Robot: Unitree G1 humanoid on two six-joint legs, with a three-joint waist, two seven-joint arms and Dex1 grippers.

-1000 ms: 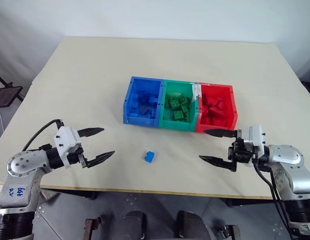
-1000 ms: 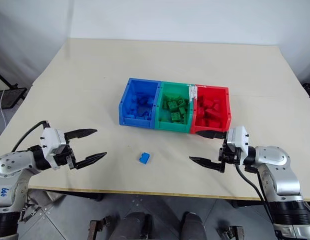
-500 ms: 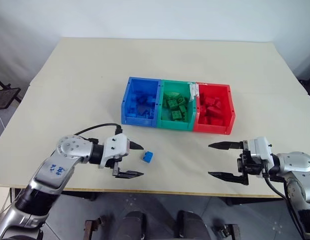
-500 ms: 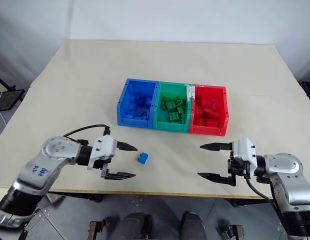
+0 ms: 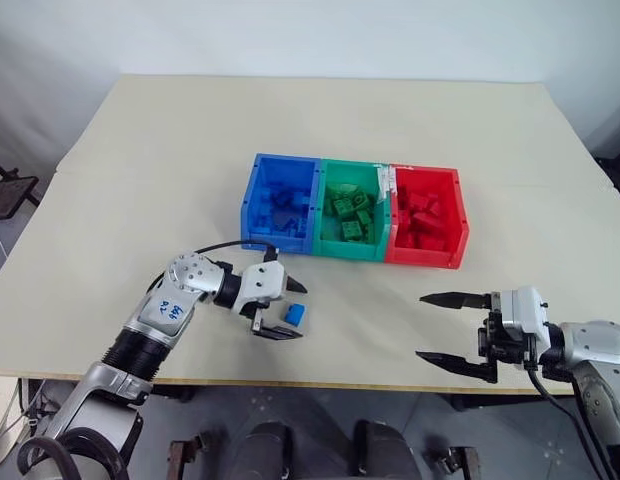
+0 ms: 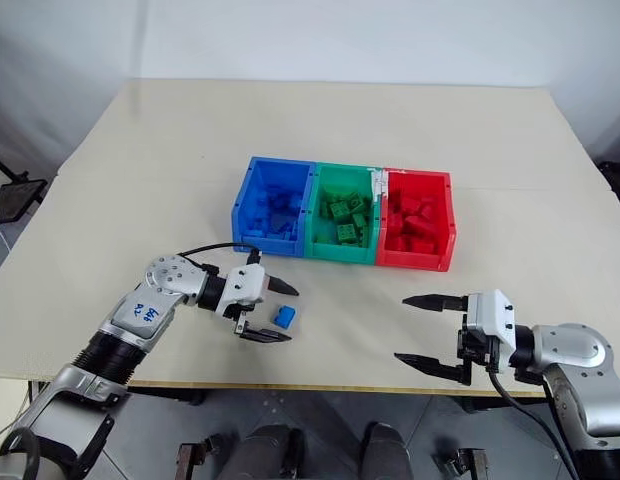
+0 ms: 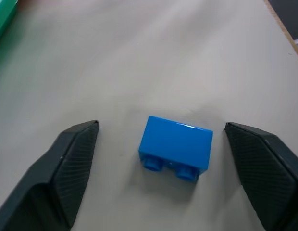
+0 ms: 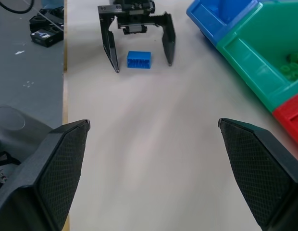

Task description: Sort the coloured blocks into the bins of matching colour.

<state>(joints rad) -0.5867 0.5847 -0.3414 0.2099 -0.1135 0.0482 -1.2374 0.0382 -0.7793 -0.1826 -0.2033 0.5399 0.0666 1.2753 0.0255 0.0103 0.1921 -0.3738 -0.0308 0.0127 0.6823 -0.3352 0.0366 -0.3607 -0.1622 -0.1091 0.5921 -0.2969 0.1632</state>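
- Head views: blue block (image 5: 295,314) lay near the tabletop's (image 5: 170,170) front edge, bracketed by the spread left gripper (image 5: 286,310); bins (image 5: 355,210) sat mid-table.
- Left wrist view: fingers (image 7: 67,168) flanked the block without touching.
- Right wrist view: right gripper (image 8: 154,168) gaped over bare tabletop.

Pale beige table (image 5: 190,140) against a light wall (image 5: 290,30). Grey floor (image 8: 24,72) beside the table's edge, with small dark objects (image 8: 41,29) lying on it.
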